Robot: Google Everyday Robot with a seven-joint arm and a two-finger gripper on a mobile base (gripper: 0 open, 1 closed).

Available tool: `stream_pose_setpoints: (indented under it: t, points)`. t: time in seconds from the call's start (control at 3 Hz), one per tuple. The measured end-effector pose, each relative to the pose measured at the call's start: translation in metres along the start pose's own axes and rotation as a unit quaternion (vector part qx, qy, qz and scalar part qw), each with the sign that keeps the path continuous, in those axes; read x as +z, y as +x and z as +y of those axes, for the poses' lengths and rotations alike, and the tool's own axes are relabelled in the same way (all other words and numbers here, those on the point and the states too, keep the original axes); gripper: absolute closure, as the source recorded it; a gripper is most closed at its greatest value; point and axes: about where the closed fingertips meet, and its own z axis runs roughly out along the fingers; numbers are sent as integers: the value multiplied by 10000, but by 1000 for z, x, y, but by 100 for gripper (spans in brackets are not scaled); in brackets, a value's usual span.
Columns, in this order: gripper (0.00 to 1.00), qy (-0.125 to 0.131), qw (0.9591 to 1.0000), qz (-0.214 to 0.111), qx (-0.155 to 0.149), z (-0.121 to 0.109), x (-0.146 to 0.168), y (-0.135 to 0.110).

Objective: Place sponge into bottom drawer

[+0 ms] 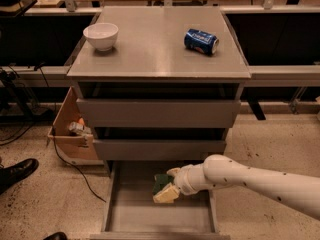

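Observation:
The sponge [164, 188], dark green, is held in my gripper [172, 184] over the open bottom drawer [125, 219], inside its grey tray near the middle right. My white arm [260, 181] reaches in from the right. The sponge is tilted. I cannot tell whether it touches the drawer floor. The fingers are visible on either side of the sponge.
A white bowl [101, 36] and a blue soda can [201, 40] lie on the cabinet top [155, 54]. The two upper drawers [157, 113] are pushed in. A cardboard box [70, 129] stands left of the cabinet. A black shoe [15, 171] is at the left edge.

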Motion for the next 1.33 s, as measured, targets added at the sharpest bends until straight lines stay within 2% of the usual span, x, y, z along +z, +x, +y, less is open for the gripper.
stream_pose_setpoints:
  t: [0.33, 1.0, 1.33]
  points:
    - [100, -64, 9999, -137, -52, -11, 45, 34]
    - [100, -184, 9993, -338, -13, -41, 117, 64]
    - [100, -184, 9993, -338, -13, -41, 117, 64]
